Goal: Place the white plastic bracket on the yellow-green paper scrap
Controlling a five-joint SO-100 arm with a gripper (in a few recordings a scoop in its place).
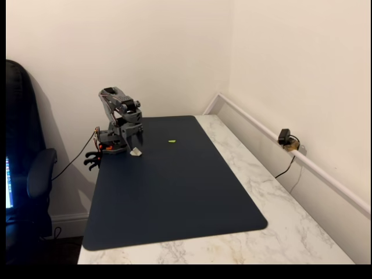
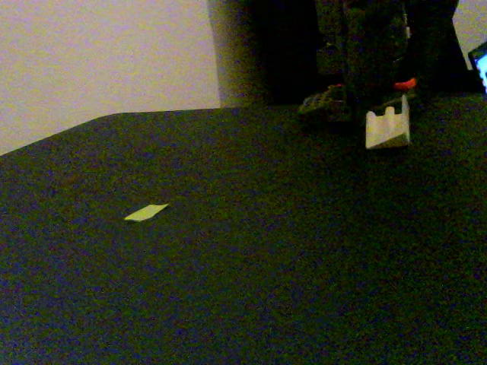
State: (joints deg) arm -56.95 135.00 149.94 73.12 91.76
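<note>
Both fixed views show a grey robot arm folded low at the far edge of a dark blue mat (image 1: 174, 192) on a marble surface (image 1: 279, 203). Its tool (image 1: 136, 146) points down at the mat, and the white bracket (image 1: 136, 152) sits right at its tip, at or just above the mat. Whether the tool is clenched on the bracket or merely over it cannot be told.

From the wide fixed view, the yellow-green scrap (image 1: 172, 141) lies flat on the mat, well apart from the bracket, to its right. A small black camera (image 1: 285, 138) sits on a rail by the wall.

From the low fixed view, the bracket (image 2: 388, 125) shows a notched top edge and a sloped side, with the scrap (image 2: 146, 212) far to its left. The arm above it is dark, grainy and cut off by the frame's top, so the fingers are hard to make out.
</note>
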